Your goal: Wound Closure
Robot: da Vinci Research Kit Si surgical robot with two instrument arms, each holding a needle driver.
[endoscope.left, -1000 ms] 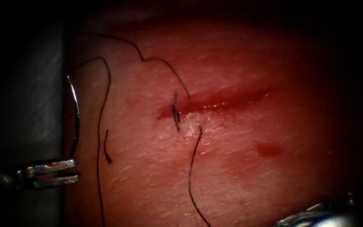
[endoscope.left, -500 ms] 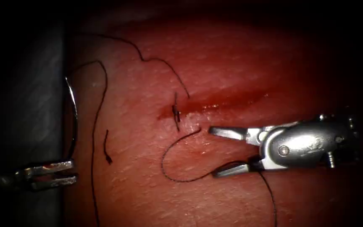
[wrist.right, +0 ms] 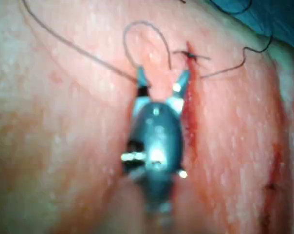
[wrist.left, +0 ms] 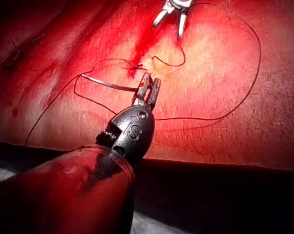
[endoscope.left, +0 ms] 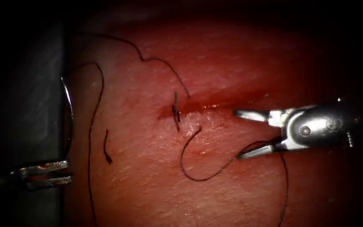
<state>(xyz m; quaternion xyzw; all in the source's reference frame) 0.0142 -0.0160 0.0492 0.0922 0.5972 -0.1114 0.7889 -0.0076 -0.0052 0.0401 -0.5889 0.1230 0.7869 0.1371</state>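
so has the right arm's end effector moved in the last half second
Yes. In the endoscope view the right end effector has shifted right and up, away from the knotted stitch, its jaws open beside the cut, thread draped over the lower one.

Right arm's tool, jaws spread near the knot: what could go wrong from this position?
The right arm's tool is open with the thread lying across its lower jaw, so it might snag and tug the knot at the cut. The left arm's tool holds the needle near one end, outside the tissue; it could swivel.
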